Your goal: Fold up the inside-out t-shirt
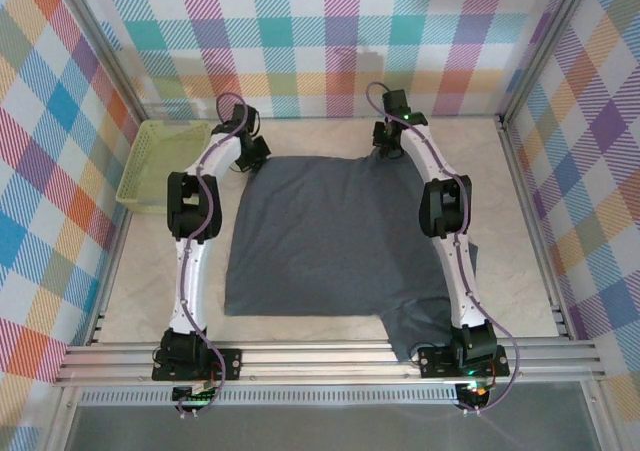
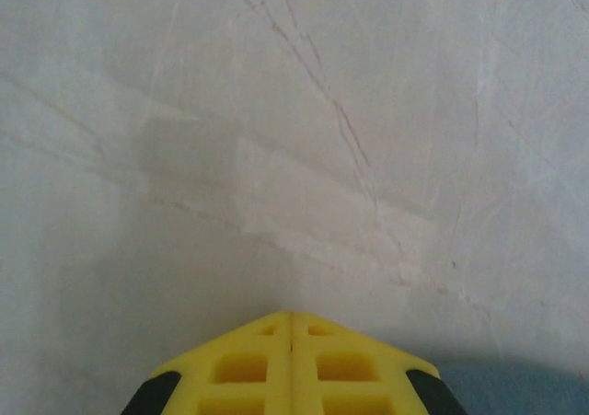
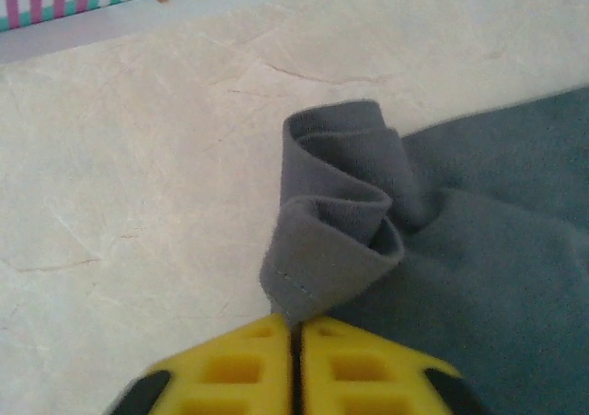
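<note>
cloth is pinched at the far right corner: the right gripper (image 3: 296, 328) is clamped tight on a bunched hem of the inside-out t-shirt (image 1: 330, 236), spread on the table (image 1: 520, 221). the left gripper (image 2: 292, 323) is squeezed closed too; cloth in it cannot be confirmed. both corners should be lifted evenly, together. counted: one t-shirt, one basket (image 1: 160, 161), two grippers.

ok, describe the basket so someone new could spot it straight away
Start at the pale table with the grey shirt spread across its middle. Go to the far left edge, against the checked wall: the basket sits there. It is the one lime-green mesh thing, clear of the shirt.
</note>
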